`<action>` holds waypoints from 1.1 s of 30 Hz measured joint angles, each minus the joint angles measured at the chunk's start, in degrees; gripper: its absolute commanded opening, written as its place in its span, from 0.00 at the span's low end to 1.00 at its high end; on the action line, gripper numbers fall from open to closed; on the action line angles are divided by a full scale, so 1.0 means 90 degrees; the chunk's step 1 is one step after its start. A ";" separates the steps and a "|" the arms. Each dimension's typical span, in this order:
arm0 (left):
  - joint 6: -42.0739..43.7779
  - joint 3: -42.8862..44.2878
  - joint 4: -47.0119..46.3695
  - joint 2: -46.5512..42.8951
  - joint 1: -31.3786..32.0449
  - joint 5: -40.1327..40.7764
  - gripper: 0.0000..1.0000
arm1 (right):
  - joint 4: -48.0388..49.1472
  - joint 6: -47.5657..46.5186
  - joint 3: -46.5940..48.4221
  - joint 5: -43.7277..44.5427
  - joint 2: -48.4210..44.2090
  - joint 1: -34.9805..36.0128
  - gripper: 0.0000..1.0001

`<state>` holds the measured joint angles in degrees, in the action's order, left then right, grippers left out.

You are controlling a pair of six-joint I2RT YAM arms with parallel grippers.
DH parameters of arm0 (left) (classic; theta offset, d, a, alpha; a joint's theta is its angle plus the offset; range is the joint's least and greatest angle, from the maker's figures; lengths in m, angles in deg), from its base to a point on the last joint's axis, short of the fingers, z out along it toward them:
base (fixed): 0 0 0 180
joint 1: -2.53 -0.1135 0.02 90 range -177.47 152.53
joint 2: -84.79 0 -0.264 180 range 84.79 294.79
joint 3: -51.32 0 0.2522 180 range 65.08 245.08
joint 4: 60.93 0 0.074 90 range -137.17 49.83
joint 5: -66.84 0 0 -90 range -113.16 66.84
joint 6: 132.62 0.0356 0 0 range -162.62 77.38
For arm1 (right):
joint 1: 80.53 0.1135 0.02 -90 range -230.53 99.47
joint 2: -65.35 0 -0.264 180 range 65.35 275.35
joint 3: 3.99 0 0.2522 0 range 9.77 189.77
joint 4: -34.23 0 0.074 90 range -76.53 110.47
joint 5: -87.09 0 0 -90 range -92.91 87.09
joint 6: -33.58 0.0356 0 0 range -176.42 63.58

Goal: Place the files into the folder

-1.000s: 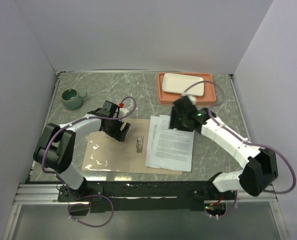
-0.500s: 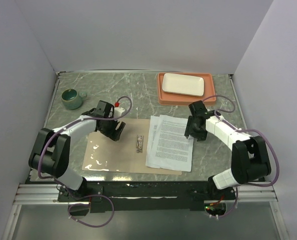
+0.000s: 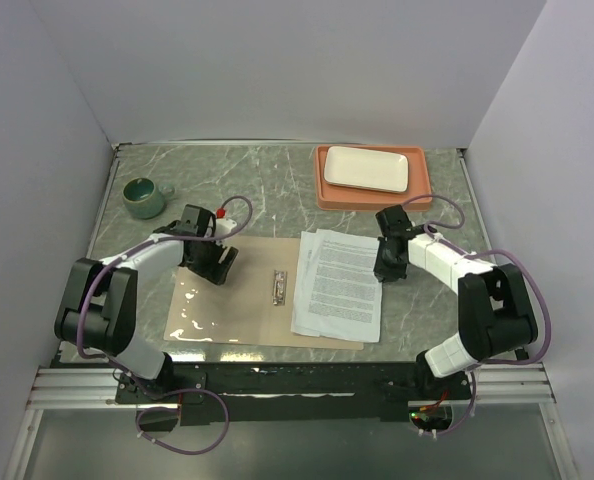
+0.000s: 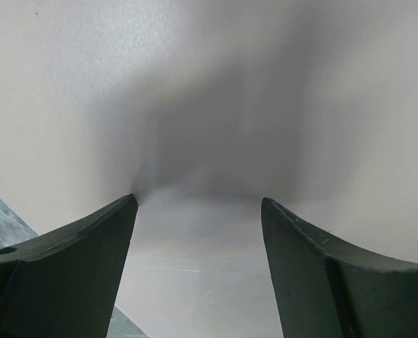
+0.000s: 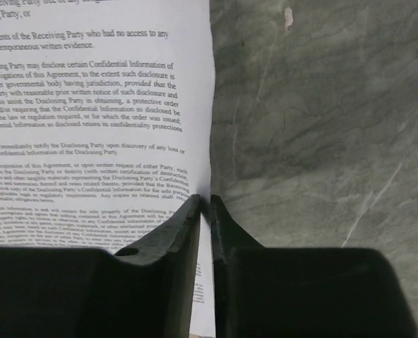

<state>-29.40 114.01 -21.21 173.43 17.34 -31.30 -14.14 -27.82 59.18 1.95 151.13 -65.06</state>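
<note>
The tan folder point(image 3: 247, 290) lies open and flat on the marble table. A glossy clear sleeve point(image 3: 197, 315) rests on its left half. The printed files point(image 3: 342, 285) lie fanned over its right half and past its edge. My left gripper point(image 3: 207, 265) is open and low over the folder's upper left corner; in the left wrist view the left gripper point(image 4: 198, 201) shows only blurred pale surface between its fingers. My right gripper point(image 3: 385, 268) is at the right edge of the files. In the right wrist view the right gripper point(image 5: 205, 201) is shut on the edge of the files point(image 5: 89, 127).
A metal clip point(image 3: 279, 287) lies on the folder's centre crease. A salmon tray point(image 3: 327, 192) with a white plate point(image 3: 367, 168) stands at the back right. A green mug point(image 3: 144, 197) sits at the back left. Walls close in both sides.
My right gripper moved from above the sheets to their right edge and shut on it. My left gripper slid left toward the folder's upper left corner, still open.
</note>
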 measured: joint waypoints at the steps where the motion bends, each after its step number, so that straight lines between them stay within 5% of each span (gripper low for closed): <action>1: 0.0029 -0.0041 -0.0007 0.0000 -0.0002 0.0034 0.78 | 0.0010 0.0005 0.0000 -0.0002 -0.0002 0.0000 0.00; 12: 0.0296 -0.0102 -0.0036 -0.0231 -0.0386 0.0170 0.78 | 0.0022 0.0002 0.0002 -0.0199 -0.0447 -0.0002 0.00; 22: 0.0777 -0.0126 0.0148 -0.0784 -0.1503 0.0238 0.78 | -0.0109 0.0058 0.0384 -0.1362 -0.1741 0.0121 0.00; 33: 0.1732 -0.0627 0.0085 -0.0799 -0.2878 0.0639 0.78 | -0.0073 0.0177 0.2353 -0.1972 -0.2030 0.1848 0.00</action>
<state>-13.82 108.37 -20.45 166.24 -8.56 -25.55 -14.79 -26.23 80.36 -15.79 132.85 -48.43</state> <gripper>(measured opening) 0.778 0.008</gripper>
